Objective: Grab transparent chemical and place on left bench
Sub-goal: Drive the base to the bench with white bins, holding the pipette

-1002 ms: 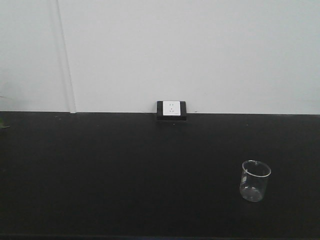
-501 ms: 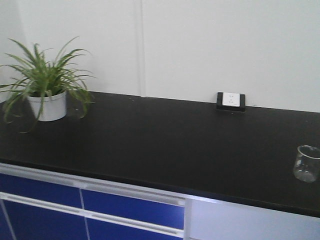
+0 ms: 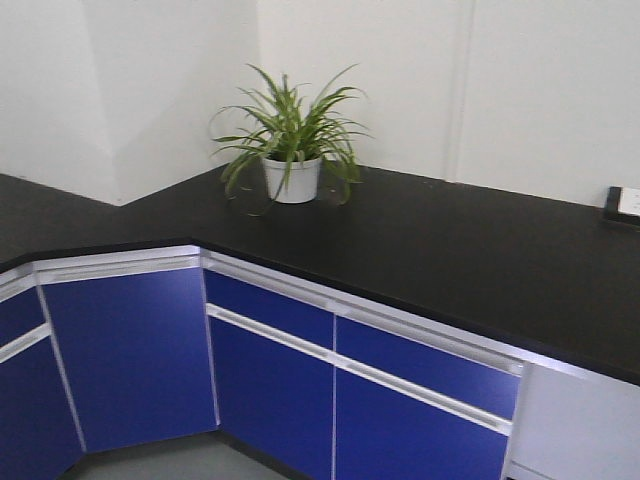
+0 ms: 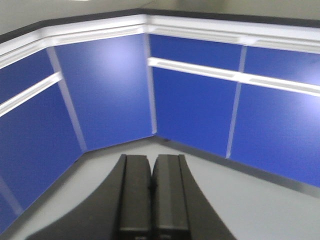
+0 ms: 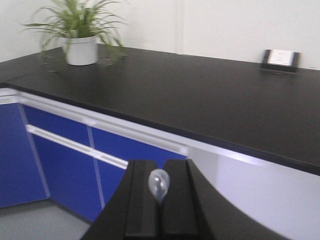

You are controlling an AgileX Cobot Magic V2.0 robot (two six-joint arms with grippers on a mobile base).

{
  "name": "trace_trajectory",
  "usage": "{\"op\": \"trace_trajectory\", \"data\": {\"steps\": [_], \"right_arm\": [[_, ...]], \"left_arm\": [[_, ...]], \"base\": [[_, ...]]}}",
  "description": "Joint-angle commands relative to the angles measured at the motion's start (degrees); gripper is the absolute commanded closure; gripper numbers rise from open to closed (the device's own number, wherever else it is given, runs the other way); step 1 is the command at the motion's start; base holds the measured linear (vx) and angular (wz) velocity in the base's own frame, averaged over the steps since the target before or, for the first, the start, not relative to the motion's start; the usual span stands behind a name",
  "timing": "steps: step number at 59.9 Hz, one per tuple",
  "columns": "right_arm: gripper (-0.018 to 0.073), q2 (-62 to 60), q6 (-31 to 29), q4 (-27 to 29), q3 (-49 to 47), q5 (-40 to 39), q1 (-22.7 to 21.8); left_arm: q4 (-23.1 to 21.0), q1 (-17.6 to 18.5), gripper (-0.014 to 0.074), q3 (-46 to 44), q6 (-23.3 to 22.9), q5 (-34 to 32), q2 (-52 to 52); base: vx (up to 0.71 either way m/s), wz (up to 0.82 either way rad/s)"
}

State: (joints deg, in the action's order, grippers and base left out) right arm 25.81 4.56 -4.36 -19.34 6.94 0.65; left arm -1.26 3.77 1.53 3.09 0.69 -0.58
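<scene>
The left bench (image 3: 450,250) has a matt black top. Its blue cabinet doors (image 4: 110,85) are smooth with a soft sheen, crossed by pale satin handle rails (image 4: 235,76). The 2 arms' ends, left gripper (image 4: 151,165) and right gripper (image 5: 160,167), look like matt black plastic. The transparent chemical (image 5: 159,182) shows a glossy, translucent plastic bulb. The plant pot (image 3: 291,180) is smooth white.

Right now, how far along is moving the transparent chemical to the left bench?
Grab looks done: the right end effector is shut on the transparent chemical, bulb showing between its fingers. In hand: the carry, out in front of the blue cabinets. Left: setting it on the left bench. The left end effector is shut, empty.
</scene>
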Motion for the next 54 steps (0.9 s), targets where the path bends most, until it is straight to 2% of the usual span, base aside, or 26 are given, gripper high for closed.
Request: {"op": "trace_trajectory", "data": {"steps": [1, 26, 54], "right_arm": [[0.0564, 0.3, -0.2, -0.3, -1.8, -4.6, -0.3], [0.0564, 0.3, -0.2, -0.3, -1.8, -4.6, -0.3], [0.0564, 0.3, -0.2, -0.3, -1.8, -4.6, -0.3]], "left_arm": [[0.0, 0.1, 0.06, 0.9, -0.4, -4.5, -1.1], [0.0, 0.1, 0.06, 0.9, -0.4, -4.5, -1.1], [0.0, 0.1, 0.06, 0.9, -0.4, -4.5, -1.1]], "base": [[-0.26, 0.59], [-0.2, 0.72], [-0.11, 0.9]]}}
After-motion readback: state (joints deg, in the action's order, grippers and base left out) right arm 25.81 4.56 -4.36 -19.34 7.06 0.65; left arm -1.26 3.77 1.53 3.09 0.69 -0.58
